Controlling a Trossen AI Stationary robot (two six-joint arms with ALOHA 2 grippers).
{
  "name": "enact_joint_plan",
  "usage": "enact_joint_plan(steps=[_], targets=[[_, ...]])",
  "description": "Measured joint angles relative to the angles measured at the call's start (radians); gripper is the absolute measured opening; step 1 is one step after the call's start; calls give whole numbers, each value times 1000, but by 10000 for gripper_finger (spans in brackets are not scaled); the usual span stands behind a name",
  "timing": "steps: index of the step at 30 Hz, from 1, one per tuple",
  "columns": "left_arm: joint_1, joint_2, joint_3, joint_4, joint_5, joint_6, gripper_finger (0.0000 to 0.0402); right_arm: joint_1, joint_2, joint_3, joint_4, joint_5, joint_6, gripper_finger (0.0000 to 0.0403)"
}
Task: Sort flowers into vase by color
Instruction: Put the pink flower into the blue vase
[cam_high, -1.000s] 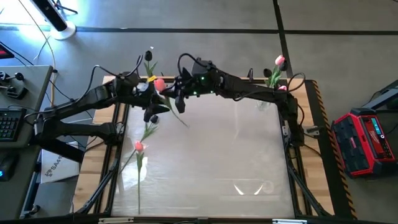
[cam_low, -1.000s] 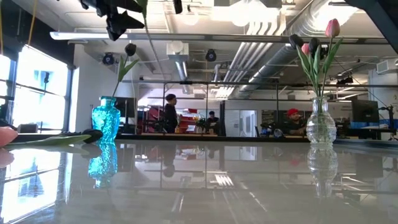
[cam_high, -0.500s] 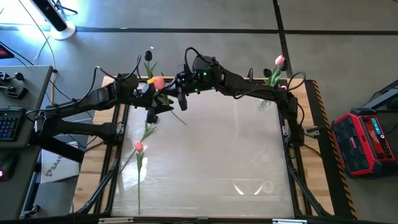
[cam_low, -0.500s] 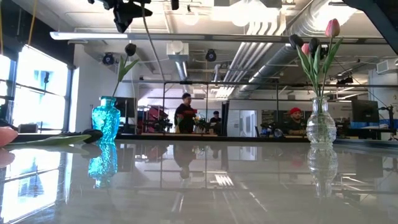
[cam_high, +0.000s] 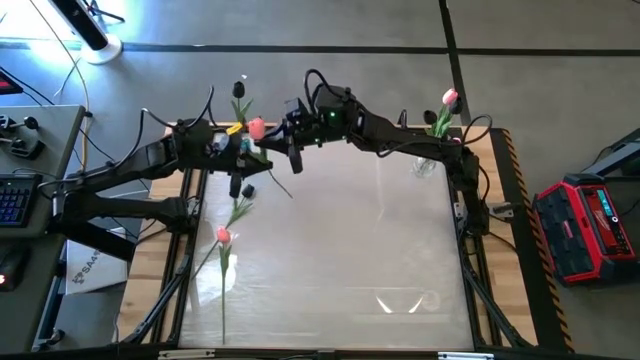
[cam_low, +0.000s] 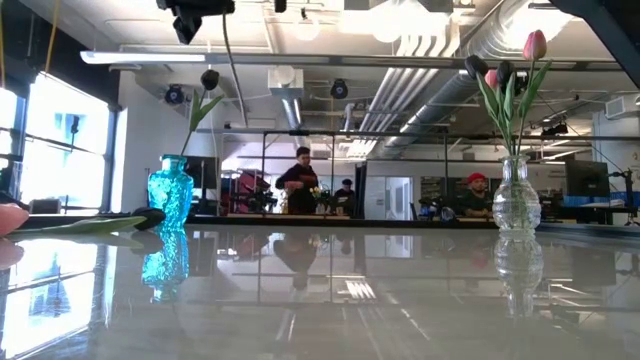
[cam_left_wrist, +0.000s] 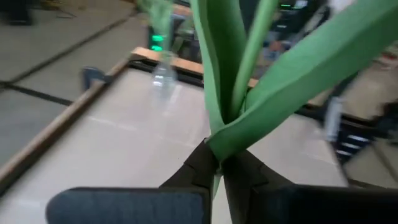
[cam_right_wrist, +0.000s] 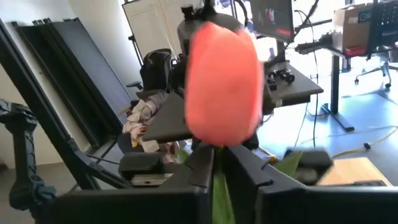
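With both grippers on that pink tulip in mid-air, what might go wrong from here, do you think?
1. The left gripper and right gripper both pinch the pink tulip; moving apart could bend or snap its thin stem.
2. The blue vase stands just below; a swinging stem might tip it.

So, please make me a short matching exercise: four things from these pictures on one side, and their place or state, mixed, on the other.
Things:
1. blue vase
2. clear vase
3. pink tulip between the arms
4. pink tulip on the table

Place or state:
a. lies flat, untouched
b. holds one dark tulip
c. gripped by left gripper and right gripper
d. holds pink tulips

Pairs: 1-b, 2-d, 3-c, 4-a
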Motion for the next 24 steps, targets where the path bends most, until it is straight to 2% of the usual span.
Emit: enact_joint_plan(steps=[6, 12, 16, 24], targets=[[7, -44, 1, -88, -287, 52, 3, -5, 1, 0, -20, 3, 89, 89], [103, -111, 0, -128, -462, 161, 3, -1, 1, 0, -88, -8, 109, 135], [228, -153, 0, -145, -476, 198, 2, 5, 1, 0, -98, -5, 114, 144], [426, -166, -7, -195, -399, 181, 2, 13, 1, 0, -99, -2, 115, 145]])
